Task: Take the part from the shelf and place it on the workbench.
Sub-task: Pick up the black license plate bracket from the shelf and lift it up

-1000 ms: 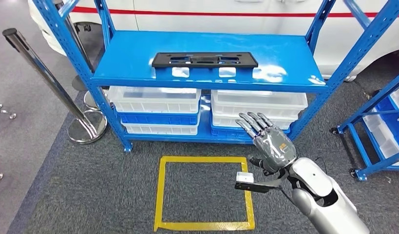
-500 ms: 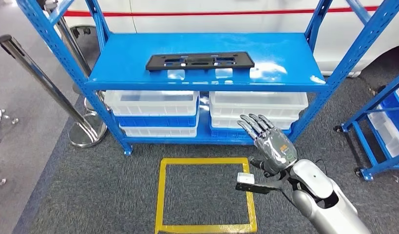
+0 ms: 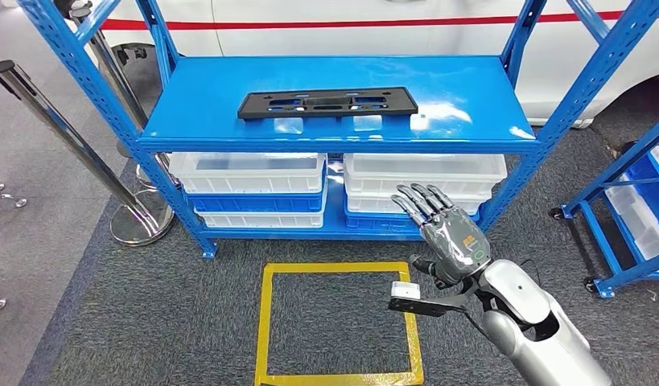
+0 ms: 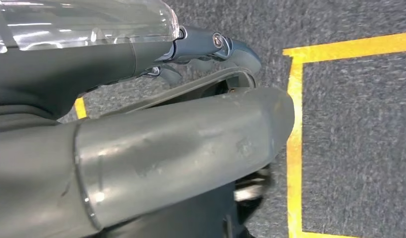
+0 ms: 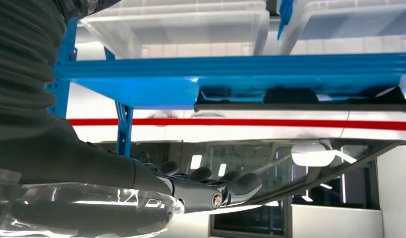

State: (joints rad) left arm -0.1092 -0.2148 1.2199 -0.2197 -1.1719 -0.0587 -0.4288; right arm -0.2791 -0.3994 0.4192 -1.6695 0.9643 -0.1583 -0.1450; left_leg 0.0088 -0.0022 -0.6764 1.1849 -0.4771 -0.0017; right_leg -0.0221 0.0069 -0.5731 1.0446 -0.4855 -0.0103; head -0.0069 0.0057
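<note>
1 black part (image 3: 327, 103) flat near the shelf's (image 3: 471, 88) front edge | right hand (image 3: 446, 233) raised below, fingers spread, holding nothing | likely stiff, light; grip a long edge.

The shelf (image 3: 463, 96) is bright blue, its far top board glossy with pale reflections. On it lies a flat black part (image 3: 327, 103). Below sit clear white bins (image 3: 253, 170) on blue ones. The carpet (image 3: 149, 322) is speckled dark grey, with a yellow tape square (image 3: 265, 322) near. The right hand (image 3: 446, 233) is silver-grey with dark fingers. A chrome post (image 3: 60, 129) stands left.
</note>
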